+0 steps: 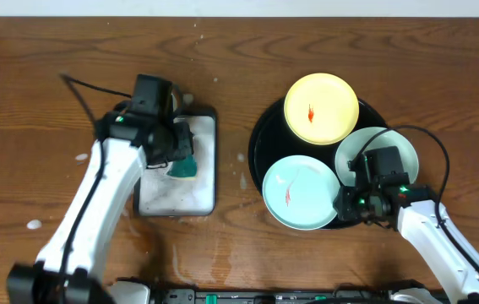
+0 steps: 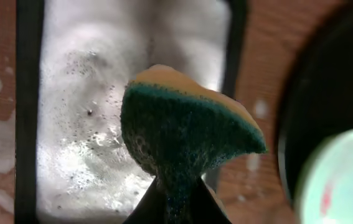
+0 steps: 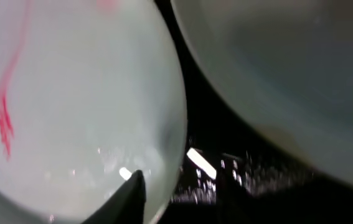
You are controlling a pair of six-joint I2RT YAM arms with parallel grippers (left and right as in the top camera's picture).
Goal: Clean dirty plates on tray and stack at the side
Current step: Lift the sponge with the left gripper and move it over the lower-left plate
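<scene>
The brown wooden table (image 1: 36, 67): clear grain, satin sheen, pale wet blotches here & there. The large round black tray (image 1: 256, 143): hard, v. glossy, throws bright glints in right wrist view. The pale yellow round plate (image 1: 321, 107), the front pale mint-blue round plate (image 1: 300, 192) & the rear pale mint-blue round plate (image 1: 387, 138): smooth, soft sheen; ceramic vs plastic can't be told. The green-and-yellow sponge (image 2: 182, 137): green face coarse, fibrous, matt, wet; yellow layer finer foam. The white rectangular black-rimmed dish (image 2: 76, 124): smooth base under bubbly suds.
</scene>
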